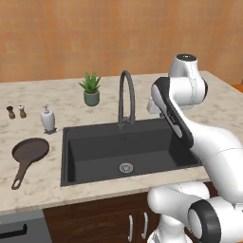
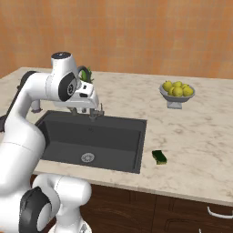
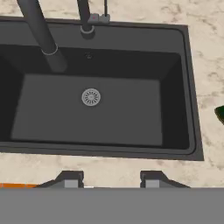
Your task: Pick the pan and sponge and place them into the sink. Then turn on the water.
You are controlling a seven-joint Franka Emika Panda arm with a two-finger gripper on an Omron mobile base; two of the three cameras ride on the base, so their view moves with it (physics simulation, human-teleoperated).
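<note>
Sponge (image 2: 159, 157) lies on the tabletop (image 2: 191, 132) just off the hand's (image 3: 107, 180) right, beyond the sink (image 3: 191, 109) rim, so swing your empty, slightly parted hand squarely over it before descending.

Matt dark sink (image 1: 95, 142), marble-look counter (image 1: 71, 102)

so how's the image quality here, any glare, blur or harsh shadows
Left base view: flat, even rendered light, no glare; the pan casts a faint shadow only. Right base view: soft overall, the sponge and the fruit bowl a little blurry. Hand view: the sink lines run straight toward the edges, and the faucet looms large and blurred.
</note>
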